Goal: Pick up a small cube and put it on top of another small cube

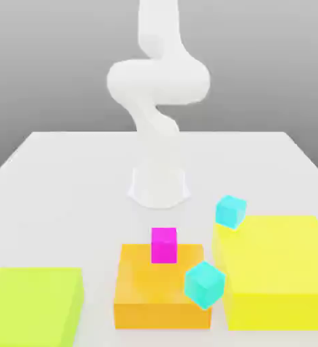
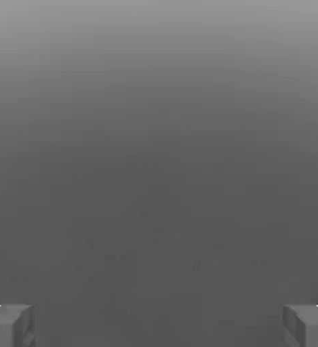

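Hand [image 2: 159, 327] open | 2 sm. cyan cubes [image 1: 205, 284] tilted | magenta cube [image 1: 164, 245] lvl

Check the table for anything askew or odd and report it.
Two cyan cubes look odd in the exterior view: one is tilted, corner down, over the orange block's right edge; the other, also tilted, is by the yellow block's far left corner. Neither sits flat.
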Controlling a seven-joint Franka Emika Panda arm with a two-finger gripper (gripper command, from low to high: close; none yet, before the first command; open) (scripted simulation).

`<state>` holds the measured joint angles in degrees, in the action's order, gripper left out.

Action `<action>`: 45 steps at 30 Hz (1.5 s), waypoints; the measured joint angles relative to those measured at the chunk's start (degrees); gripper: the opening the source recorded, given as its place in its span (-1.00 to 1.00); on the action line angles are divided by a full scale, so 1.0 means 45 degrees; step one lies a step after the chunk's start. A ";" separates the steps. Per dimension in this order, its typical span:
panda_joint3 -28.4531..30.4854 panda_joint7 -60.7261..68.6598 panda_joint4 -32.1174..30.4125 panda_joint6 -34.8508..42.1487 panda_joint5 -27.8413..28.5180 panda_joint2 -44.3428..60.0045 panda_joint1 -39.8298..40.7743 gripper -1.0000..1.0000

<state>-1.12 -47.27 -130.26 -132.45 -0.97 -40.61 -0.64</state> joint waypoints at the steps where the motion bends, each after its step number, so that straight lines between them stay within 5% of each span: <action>1: -0.0118 -0.0144 0.0145 -0.0064 -0.0084 0.0500 -0.0058 0.00; 20: -0.2637 -0.4227 0.2693 -0.1202 0.0629 0.9322 -0.1445 0.00; 38: -0.2105 -0.8534 0.5092 -0.2942 0.2860 1.7759 -0.4685 0.00; 39: -0.2031 -0.8585 0.5174 -0.3164 0.2925 1.8072 -0.4748 -1.00; 45: -0.1987 -0.8580 0.5215 -0.3296 0.2918 1.8226 -0.4790 -1.00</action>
<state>-10.06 -85.87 -106.79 -147.28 12.16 41.40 -22.20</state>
